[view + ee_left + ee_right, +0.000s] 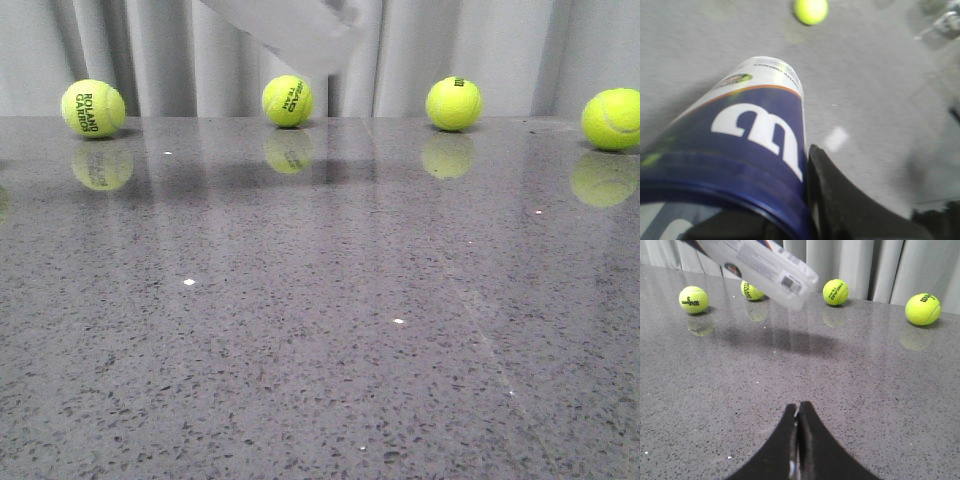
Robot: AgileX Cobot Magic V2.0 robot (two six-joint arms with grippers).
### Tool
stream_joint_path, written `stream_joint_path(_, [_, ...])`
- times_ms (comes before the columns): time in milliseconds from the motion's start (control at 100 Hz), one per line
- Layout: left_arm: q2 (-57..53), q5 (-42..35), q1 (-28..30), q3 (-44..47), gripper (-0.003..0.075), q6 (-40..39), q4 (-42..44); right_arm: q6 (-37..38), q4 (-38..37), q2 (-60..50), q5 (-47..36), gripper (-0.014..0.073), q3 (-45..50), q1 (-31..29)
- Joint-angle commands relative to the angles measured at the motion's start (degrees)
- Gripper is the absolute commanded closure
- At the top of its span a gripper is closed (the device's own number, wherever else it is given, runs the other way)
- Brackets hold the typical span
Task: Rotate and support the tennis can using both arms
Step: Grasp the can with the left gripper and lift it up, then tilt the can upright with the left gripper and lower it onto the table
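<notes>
Your speckled grey counter carries four yellow tennis balls along its far edge by the curtain. The tennis can hangs tilted in the air above them, clear of the counter. Your left gripper has its fingers clamped against the can's navy band. Your right gripper is pressed closed, holding nothing.

You are looking at a staged test space, more lab or studio than home. A grey speckled stone-look bench, polished enough to mirror things, fills the front view. Pale grey pleated curtains close off the whole far side from 10 to 2 o'clock. Four yellow tennis balls sit spaced in a row along the far edge, like props.
</notes>
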Motion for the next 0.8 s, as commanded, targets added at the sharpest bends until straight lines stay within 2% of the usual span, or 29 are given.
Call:
stream_joint_path(0, [-3.34, 3.13, -1.62, -5.87, 0.074, -5.93, 6.22, -0.16, -0.93, 0.43, -4.9, 0.0662, -1.42, -0.48])
stream_joint_path(260, [-5.07, 3.13, -10.34, -6.29, 0.074, -10.99, 24.42, -0.16, -0.93, 0.43, -4.9, 0.0662, -1.42, -0.48])
stream_joint_path(490, [-5.07, 3.13, -15.7, -0.53, 0.074, -11.42, 28.29, -0.16, -0.93, 0.43, -4.9, 0.0662, -1.42, -0.48])
stream_joint_path(790, [-4.96, 3.13, -16.36, 1.8, 0.0739, -11.42, 30.01, -0.16, -0.93, 0.43, -4.9, 0.0662, -1.42, -0.48])
